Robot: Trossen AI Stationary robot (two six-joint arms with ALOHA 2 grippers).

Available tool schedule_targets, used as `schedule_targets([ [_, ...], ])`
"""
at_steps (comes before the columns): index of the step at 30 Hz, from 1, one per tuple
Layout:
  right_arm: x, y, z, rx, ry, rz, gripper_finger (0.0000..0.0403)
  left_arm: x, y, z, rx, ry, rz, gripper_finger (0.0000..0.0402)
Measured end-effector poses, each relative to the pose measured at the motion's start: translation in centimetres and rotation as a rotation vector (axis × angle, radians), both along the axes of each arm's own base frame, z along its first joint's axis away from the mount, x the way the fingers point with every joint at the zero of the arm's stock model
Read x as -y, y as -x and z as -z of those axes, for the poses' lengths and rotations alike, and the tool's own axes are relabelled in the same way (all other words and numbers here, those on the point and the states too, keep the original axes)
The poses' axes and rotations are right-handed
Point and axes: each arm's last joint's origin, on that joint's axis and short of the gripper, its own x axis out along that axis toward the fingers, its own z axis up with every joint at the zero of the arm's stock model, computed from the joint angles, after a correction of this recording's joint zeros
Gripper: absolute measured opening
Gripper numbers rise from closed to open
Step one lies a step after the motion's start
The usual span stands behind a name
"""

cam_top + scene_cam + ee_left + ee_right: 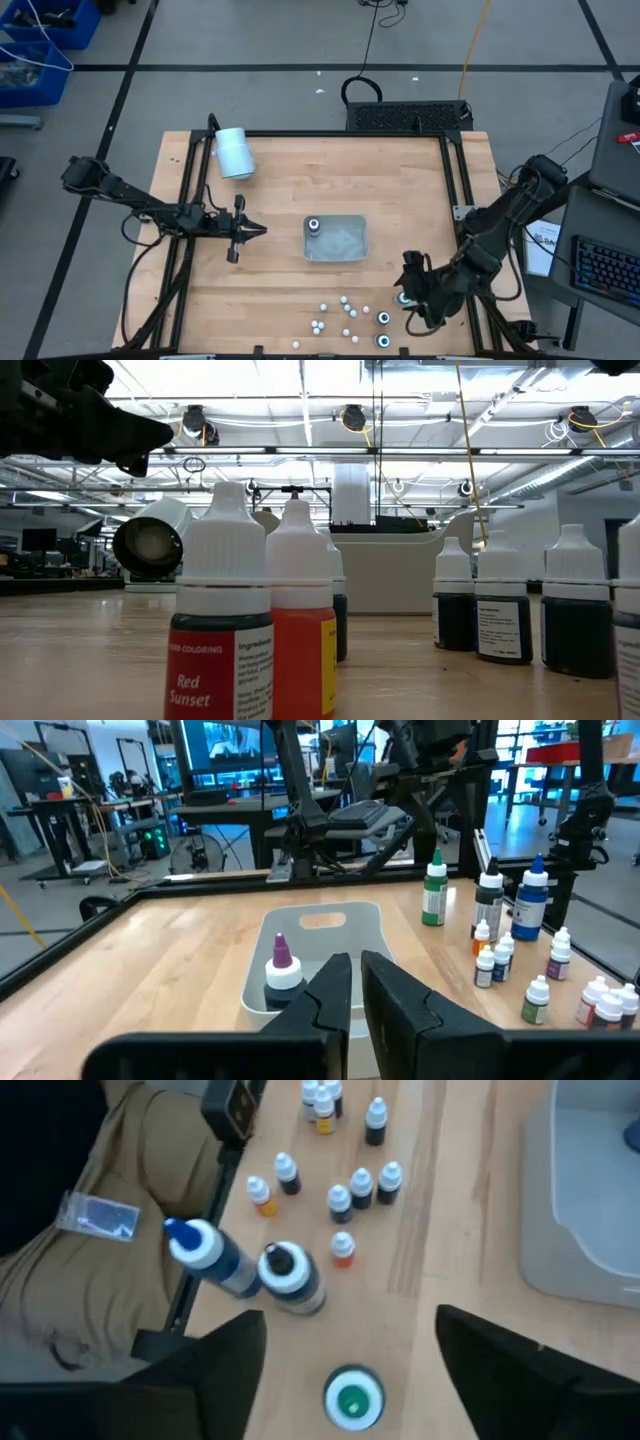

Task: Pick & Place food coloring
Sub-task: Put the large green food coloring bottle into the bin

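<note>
From above, on the table (pixel 300 200), one bottle (pixel 313 228) stands in the grey tray (pixel 345 240) while the remaining food coloring (pixel 345 318) sits clustered at the near edge, so most of the job looks undone; the left hand (pixel 248 231) hangs just left of the tray, the right hand (pixel 408 292) over the cluster's right end. At table height, bottles (pixel 250 610) block the tray. The left wrist camera shows its fingers nearly together, holding nothing, before the tray's purple-tipped bottle (pixel 281 963); the right wrist camera shows its fingers spread wide above a green-topped bottle (pixel 352 1398), ungripped.
</note>
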Motion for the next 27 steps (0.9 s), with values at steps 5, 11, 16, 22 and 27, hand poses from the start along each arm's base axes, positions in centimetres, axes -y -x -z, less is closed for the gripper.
schedule_targets([
  [5, -0.2, 0.5, 0.1, -0.014, -0.020, 0.013, 0.0311, 0.0, 0.0, 0.0, -0.002, -0.001, 0.000, 0.0037],
  [11, 0.0, 1.1, 2.2, -0.034, 0.025, 0.028, 0.0312, 0.0, 0.0, 0.0, -0.003, -0.001, 0.000, 0.0037],
  [16, 0.5, 1.6, 4.1, -0.084, 0.027, 0.078, 0.0311, 0.0, 0.0, 0.0, -0.003, -0.001, 0.000, 0.0037],
  [22, 0.6, 1.8, 5.7, -0.069, 0.006, 0.073, 0.0311, 0.0, 0.0, 0.0, -0.003, -0.001, -0.001, 0.0037],
  [27, 0.8, 2.0, 7.0, -0.060, -0.005, 0.070, 0.0311, 0.0, 0.0, 0.1, -0.006, -0.003, -0.001, 0.0037],
])
